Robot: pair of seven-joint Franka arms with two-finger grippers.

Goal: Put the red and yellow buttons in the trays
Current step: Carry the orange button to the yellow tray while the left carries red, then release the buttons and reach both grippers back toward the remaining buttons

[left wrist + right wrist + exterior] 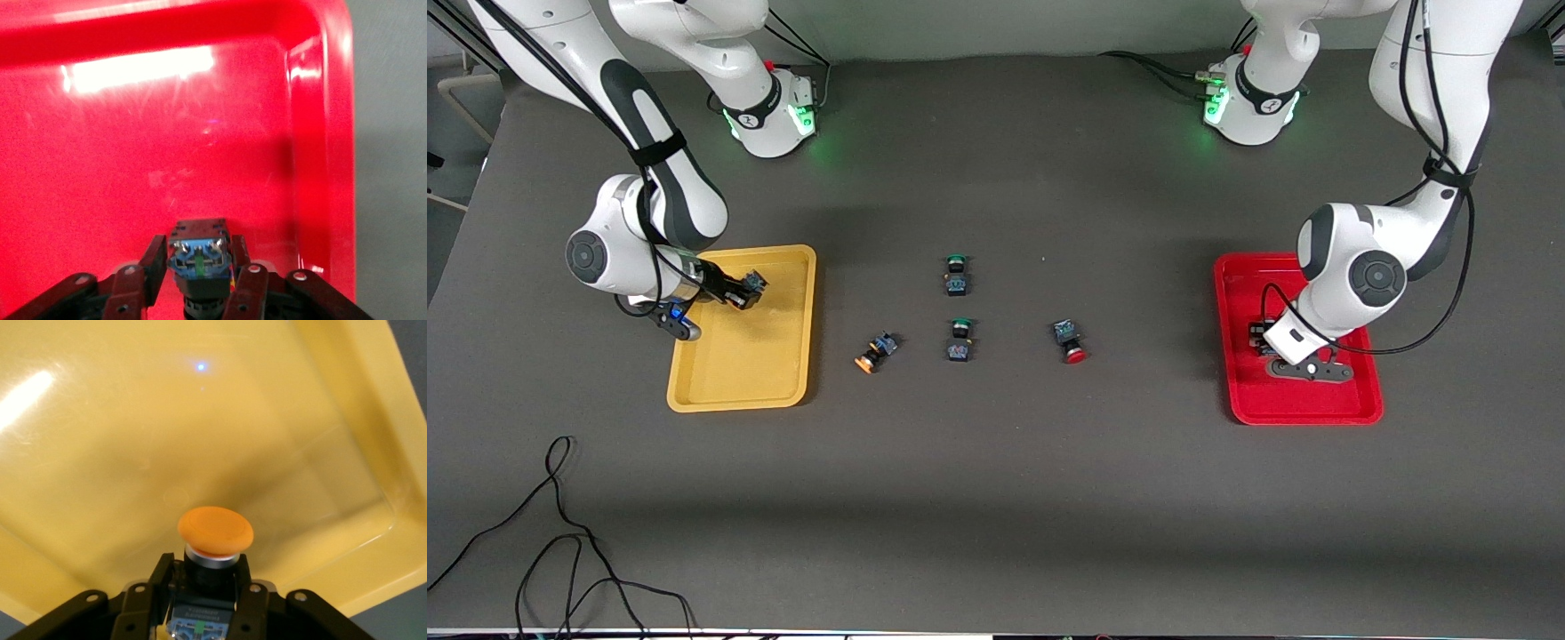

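Down over the yellow tray (783, 373), the right gripper (749, 290) is opening around an orange-capped button (215, 530), its fingers (163, 577) on both sides of the black body. The cap points sideways, the button's long axis running across the fingers. Bare tray floor spreads all around it, and the raised rim (373, 433) stands well apart from the cap.

At the left arm's end of the table, the left gripper (200, 280) hangs over the red tray (1303, 411), opening around a switch (199, 257) whose blue terminal end faces the wrist camera; its cap is hidden. The tray's rim and rounded corner (330, 40) lie near one side, with open red floor ahead.

On the dark table (996, 498) between the trays lie four more switches, all well apart. A second orange-capped button (876, 353) lies on its side just beside the yellow tray, cap toward the front camera. A red-capped button (1070, 341) lies toward the red tray, cap also toward that camera. Two green-capped switches (956, 274) (959, 340) sit between them, one nearer the camera than the other. A loose black cable (560, 533) trails near the table's front edge.
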